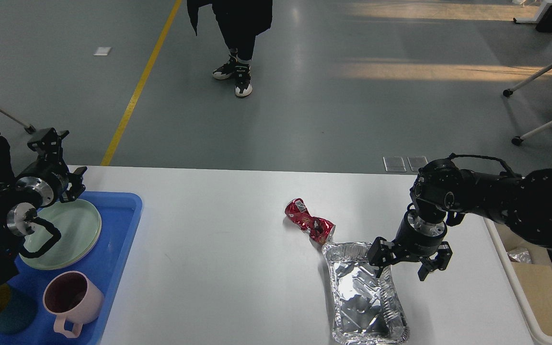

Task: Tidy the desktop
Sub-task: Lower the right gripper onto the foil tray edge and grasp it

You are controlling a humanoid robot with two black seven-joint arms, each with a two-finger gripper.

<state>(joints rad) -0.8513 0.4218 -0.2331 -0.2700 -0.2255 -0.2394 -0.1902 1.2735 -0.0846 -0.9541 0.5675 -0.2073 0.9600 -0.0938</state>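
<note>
Room: grey floor beyond the table, with a yellow line running toward the far left and a person in dark clothes and sneakers (235, 76) standing at the far side.
Desktop: the white desktop (218, 268) fills the near half of the view, from the blue tray on the left to the bin on the right.
Blue tray: the blue tray (119, 239) lies on the left end of the desktop and holds a pale green plate (72, 232), a pink mug (71, 299) nearer, and a dark teal and yellow object at the near left corner, partly cut off.
Foil tray: a crumpled foil tray (362, 297) lies on the desktop, right of centre, its long side running near to far.
Red can: a crushed red can (308, 225) lies at the foil tray's far left corner, touching or almost touching it.
Right gripper: the right gripper (403, 270) points down over the foil tray's far right rim, fingers spread apart, one inside the rim and one outside; holding nothing.
Left gripper: the left gripper (48, 139) is raised at the far left above the blue tray; its fingers are spread apart.
Bin: the cream bin (520, 292) stands at the right edge, with a brown cardboard piece (542, 299) and a foil scrap (518, 255) inside.
</note>
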